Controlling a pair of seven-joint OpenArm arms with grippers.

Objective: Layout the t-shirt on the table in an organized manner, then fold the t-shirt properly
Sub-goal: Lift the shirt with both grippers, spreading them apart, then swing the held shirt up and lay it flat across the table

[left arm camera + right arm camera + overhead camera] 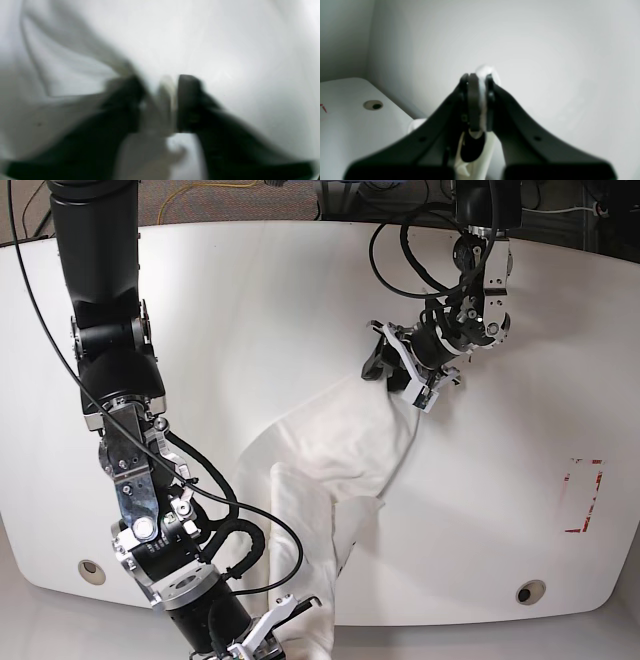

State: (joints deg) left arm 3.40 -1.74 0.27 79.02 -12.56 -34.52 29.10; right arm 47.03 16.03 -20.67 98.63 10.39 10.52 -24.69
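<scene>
The white table filled the room's view, and across its middle the t-shirt lay stretched and rumpled in a long band running from the near edge up toward the far right corner, its print not showing. At the far end the left pincer was closing on a bunch of the cloth, and at the near edge the right pincer was clenched on another pinch of white fabric. Smaller still, a grommet hole and a red-and-white tape mark sat by the near right corner.
</scene>
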